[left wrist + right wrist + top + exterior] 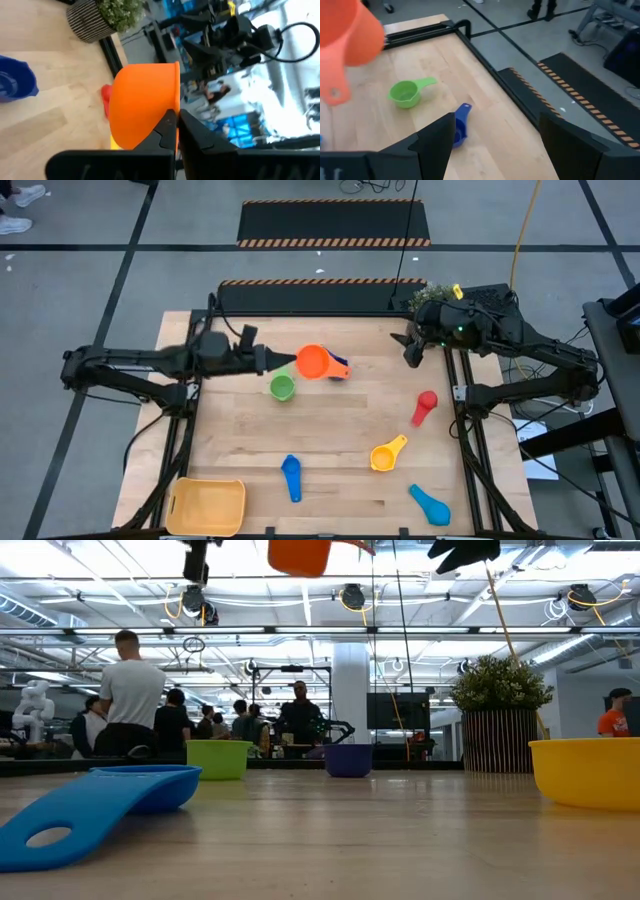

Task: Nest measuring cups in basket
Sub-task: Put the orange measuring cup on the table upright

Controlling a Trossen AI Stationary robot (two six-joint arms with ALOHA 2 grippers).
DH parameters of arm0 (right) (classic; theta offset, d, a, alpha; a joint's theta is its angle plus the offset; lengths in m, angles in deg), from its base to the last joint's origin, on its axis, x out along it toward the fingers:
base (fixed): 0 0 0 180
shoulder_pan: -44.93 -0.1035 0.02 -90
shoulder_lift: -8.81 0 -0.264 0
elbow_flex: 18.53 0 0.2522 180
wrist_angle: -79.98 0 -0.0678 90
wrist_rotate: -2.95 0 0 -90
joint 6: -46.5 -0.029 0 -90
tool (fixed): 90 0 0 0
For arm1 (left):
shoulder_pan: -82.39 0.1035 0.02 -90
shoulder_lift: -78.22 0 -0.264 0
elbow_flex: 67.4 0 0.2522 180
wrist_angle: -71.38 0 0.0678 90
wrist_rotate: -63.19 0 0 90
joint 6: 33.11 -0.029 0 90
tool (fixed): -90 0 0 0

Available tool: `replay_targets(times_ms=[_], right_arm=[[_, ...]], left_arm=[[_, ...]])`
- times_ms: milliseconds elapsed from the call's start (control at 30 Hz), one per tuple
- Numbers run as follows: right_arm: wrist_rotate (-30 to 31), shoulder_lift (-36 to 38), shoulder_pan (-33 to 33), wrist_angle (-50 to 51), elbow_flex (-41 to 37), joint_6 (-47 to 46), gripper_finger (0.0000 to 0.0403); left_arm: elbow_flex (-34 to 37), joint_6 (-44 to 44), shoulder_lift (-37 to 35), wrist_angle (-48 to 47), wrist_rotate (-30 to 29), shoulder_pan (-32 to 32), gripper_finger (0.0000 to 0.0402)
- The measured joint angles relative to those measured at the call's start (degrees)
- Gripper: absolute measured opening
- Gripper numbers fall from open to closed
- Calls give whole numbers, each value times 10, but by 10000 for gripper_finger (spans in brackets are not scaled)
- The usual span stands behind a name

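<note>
My left gripper [290, 361] hangs high over the table's far middle, shut on an orange measuring cup [313, 362], which also shows at the low view's top [300, 554]. A dark blue cup [342, 370] and a green cup [283, 387] stand on the table below it. On the table lie a red cup [426, 406], a yellow cup [388, 453], a blue cup [291, 477] and a light blue cup [430, 504]. The yellow-orange basket [207, 506] sits at the near left corner. My right gripper [412, 350] hovers open at the far right, holding nothing. My left gripper pinches the orange cup's bowl at its rim [176, 107], on the side away from the handle [335, 92]. One finger [162, 131] lies on the bowl's outside and the other [200, 132] on its open side. The fingers come level from the table's left. The cup hangs clear of the table, opening up.
A potted plant [432, 295] stands at the far right corner, next to my right arm. Dark frame rails run along the table's left and right edges. People stand in the room beyond the far edge [130, 690]. Bare wood lies between the basket and the blue cup.
</note>
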Motion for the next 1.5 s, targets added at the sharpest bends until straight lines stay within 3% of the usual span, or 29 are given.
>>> replay_targets(times_ms=[200,367,700,1133,1333,1500], right_arm=[[-34,0,1,0,0,0,276],[-43,0,1,0,0,7,276],[-44,0,1,-16,0,13,276],[-43,0,1,-39,0,13,276],[-43,0,1,-29,0,15,276],[-43,0,1,-25,0,34,276]], left_arm=[[95,31,0,121,-105,-60,6],[125,53,12,131,-158,-106,4],[129,105,120,149,-160,-149,3],[129,184,274,253,-160,-156,4],[128,176,342,368,-160,-157,3],[128,199,392,378,-160,-170,3]])
